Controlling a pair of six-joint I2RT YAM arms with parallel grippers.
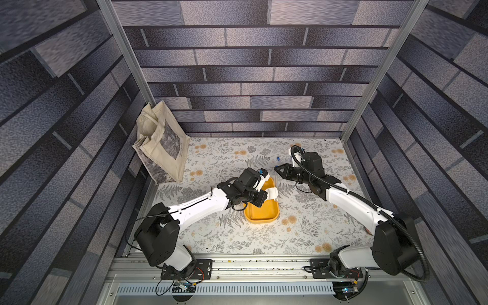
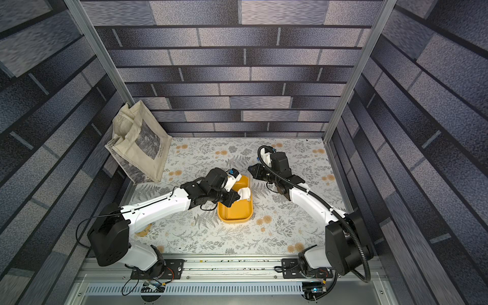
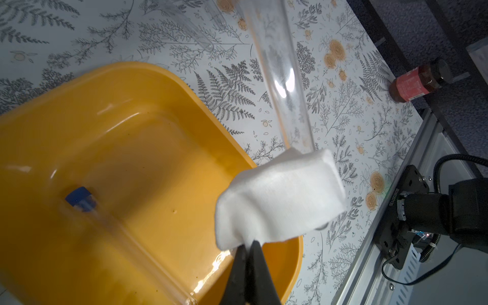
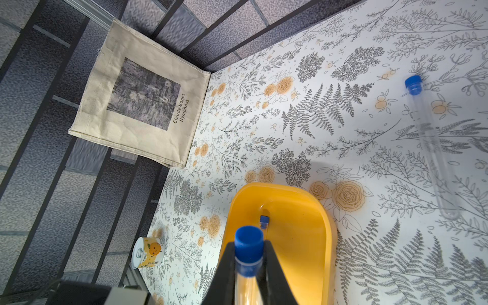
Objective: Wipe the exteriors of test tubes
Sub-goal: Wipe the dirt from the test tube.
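Observation:
My right gripper [image 4: 249, 245] is shut on the blue-capped end of a clear test tube [image 3: 280, 79]. The tube slants down from it into the folded white cloth [image 3: 280, 200], which wraps its lower end. My left gripper [image 3: 249, 244] is shut on that cloth, over the edge of the yellow tray [image 3: 148, 66]. In both top views the two grippers [image 1: 266, 196] [image 1: 277, 169] stand over the tray's far end [image 2: 235, 214]. A second capped tube [image 3: 79, 199] lies inside the tray. Another tube [image 4: 433, 148] lies on the table beyond it.
A beige tote bag [image 1: 161, 142] leans in the back left corner. A small yellow can [image 4: 148, 252] stands at the left table edge. A red-brown bottle [image 3: 420, 81] stands at the table's right edge. More clear tubes [image 3: 195, 31] lie beside the tray.

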